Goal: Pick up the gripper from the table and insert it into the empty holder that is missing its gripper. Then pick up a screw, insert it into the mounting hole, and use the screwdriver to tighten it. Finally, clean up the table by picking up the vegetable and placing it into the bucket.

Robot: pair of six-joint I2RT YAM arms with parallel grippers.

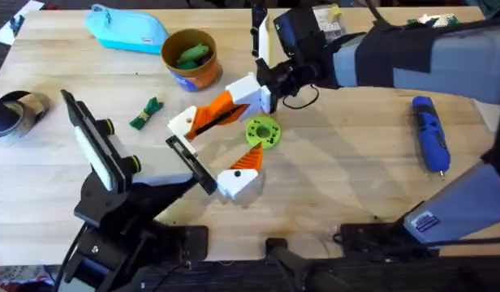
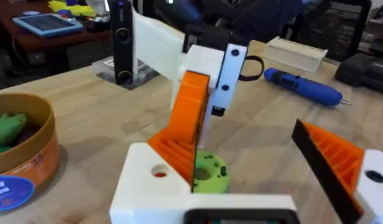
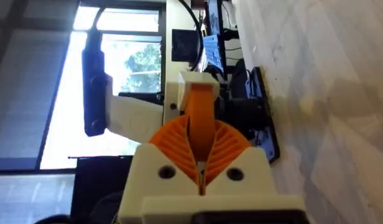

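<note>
Two arms meet mid-table: my right claw (image 1: 262, 91) is clamped on the gripper (image 1: 221, 109), its tip at the empty holder (image 1: 183, 124) on the black bar (image 1: 193, 162). Left claw: open. A tilted entry could jam it.

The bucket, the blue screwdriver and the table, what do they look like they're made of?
The bucket: probably paper or card, matte orange wall with a printed label and a tan-brown rim and inside. The screwdriver: likely moulded plastic, smooth blue body with a slight sheen, thin metal-looking bit at its tip. The table: pale wood or wood-look laminate, with visible grain lines.
</note>
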